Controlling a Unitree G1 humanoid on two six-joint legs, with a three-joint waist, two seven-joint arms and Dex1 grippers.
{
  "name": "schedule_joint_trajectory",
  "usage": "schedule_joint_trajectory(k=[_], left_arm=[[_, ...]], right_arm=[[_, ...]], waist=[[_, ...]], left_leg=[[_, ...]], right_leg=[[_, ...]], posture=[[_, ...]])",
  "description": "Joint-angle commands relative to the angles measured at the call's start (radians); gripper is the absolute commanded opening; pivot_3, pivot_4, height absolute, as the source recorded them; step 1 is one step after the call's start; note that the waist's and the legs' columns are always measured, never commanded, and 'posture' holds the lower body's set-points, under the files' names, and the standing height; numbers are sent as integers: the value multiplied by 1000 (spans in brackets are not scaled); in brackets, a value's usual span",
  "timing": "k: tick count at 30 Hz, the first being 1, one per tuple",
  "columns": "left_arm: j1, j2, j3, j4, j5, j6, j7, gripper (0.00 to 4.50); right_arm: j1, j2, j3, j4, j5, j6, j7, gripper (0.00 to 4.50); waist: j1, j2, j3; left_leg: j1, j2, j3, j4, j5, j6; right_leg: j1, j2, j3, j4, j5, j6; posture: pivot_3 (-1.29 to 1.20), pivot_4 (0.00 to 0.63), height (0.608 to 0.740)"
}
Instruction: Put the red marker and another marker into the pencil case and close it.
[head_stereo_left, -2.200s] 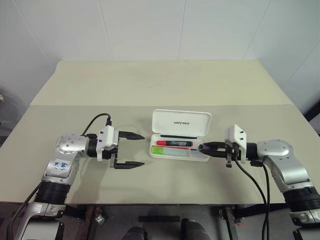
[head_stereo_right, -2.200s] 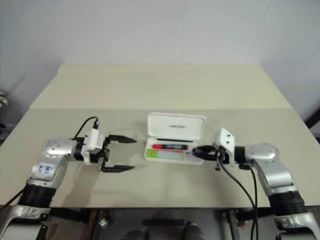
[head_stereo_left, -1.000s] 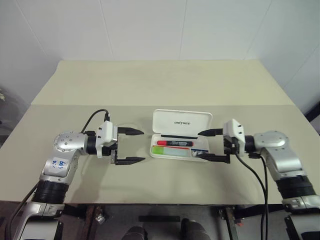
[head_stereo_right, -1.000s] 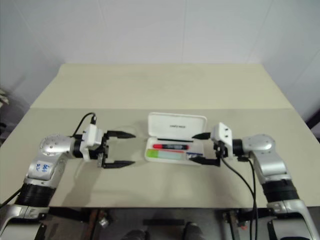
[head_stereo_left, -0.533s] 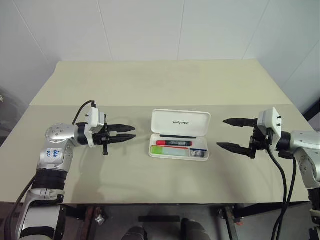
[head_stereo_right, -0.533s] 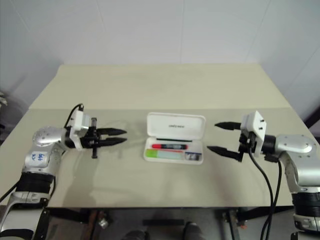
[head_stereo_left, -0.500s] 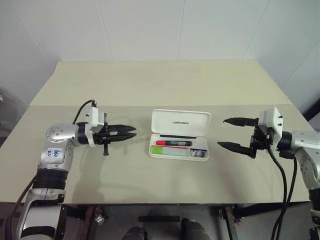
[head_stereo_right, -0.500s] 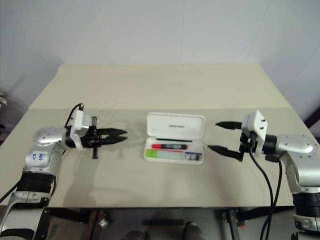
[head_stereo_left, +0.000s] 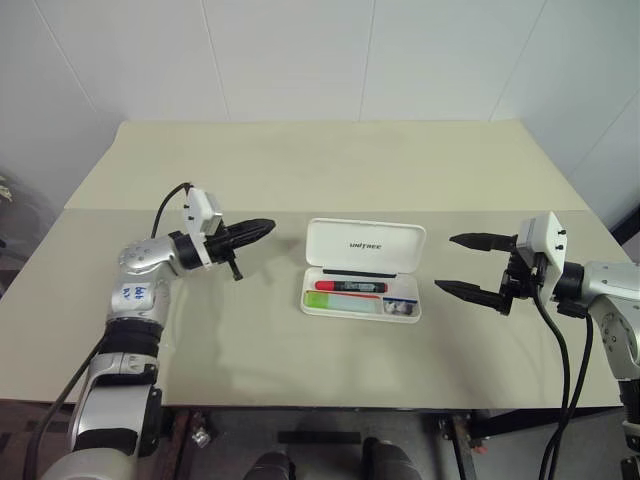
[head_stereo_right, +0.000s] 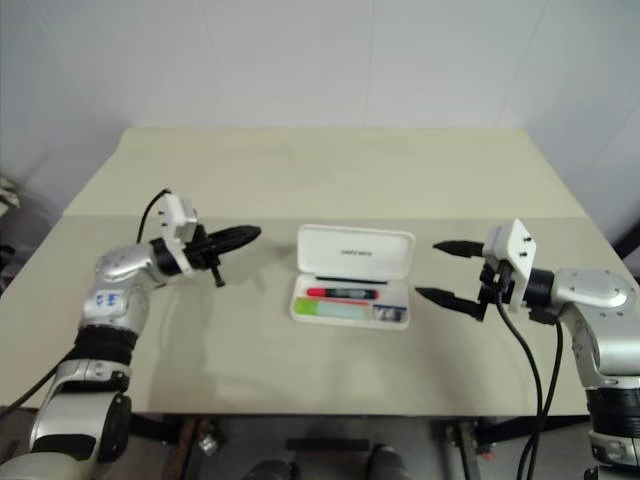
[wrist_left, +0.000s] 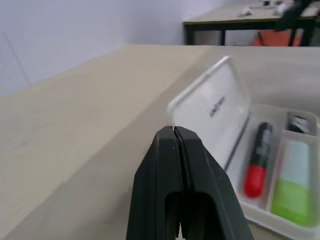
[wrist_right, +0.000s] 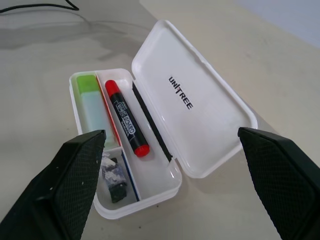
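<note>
The white pencil case (head_stereo_left: 365, 246) lies open at the table's middle, lid leaning back. In its tray rest the red marker (head_stereo_left: 349, 286), and in front of it the green-and-white block (head_stereo_left: 343, 300). My left gripper (head_stereo_left: 264, 227) is shut with nothing in it; it hovers left of the lid and points at it. In the left wrist view its fingers (wrist_left: 175, 165) press together before the lid (wrist_left: 215, 106). Right of the case, apart from it, my right gripper (head_stereo_left: 446, 263) stands open and empty. The right wrist view shows the red marker (wrist_right: 126, 117) and block (wrist_right: 92, 99) inside.
A small dark stubby object (wrist_right: 114, 178) sits in the tray's end compartment. The beige table (head_stereo_left: 320, 170) stretches bare behind the case to a white wall. A seam crosses the table just behind the case.
My left gripper has shut and swung away from me toward the lid's left end. My right gripper let go inside the tray, opened and drew back to the right, where it now holds still.
</note>
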Motion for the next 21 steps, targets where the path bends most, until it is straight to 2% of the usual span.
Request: schedule_joint_trajectory(k=[1,14,21], left_arm=[[-54,-29,-11,65,47,-17,69,9],[-211,-138,-59,289,123,-89,75,9],[-195,-160,-66,249,85,-150,-93,9]], right_arm=[[-7,3,-7,-35,10,-2,-21,4500],[26,26,-4,-79,13,2,-78,4500],[49,29,-15,-97,19,8,-97,4500]], waist=[[0,0,0],[1,-1,0],[-1,-1,0]], left_leg=[[0,0,0,0,0,0],[-2,0,1,-1,2,-3],[-2,0,1,-1,2,-3]], right_leg=[[0,0,0,0,0,0],[0,0,0,0,1,1],[0,0,0,0,1,2]], posture=[[0,150,740],[0,150,740],[0,150,740]])
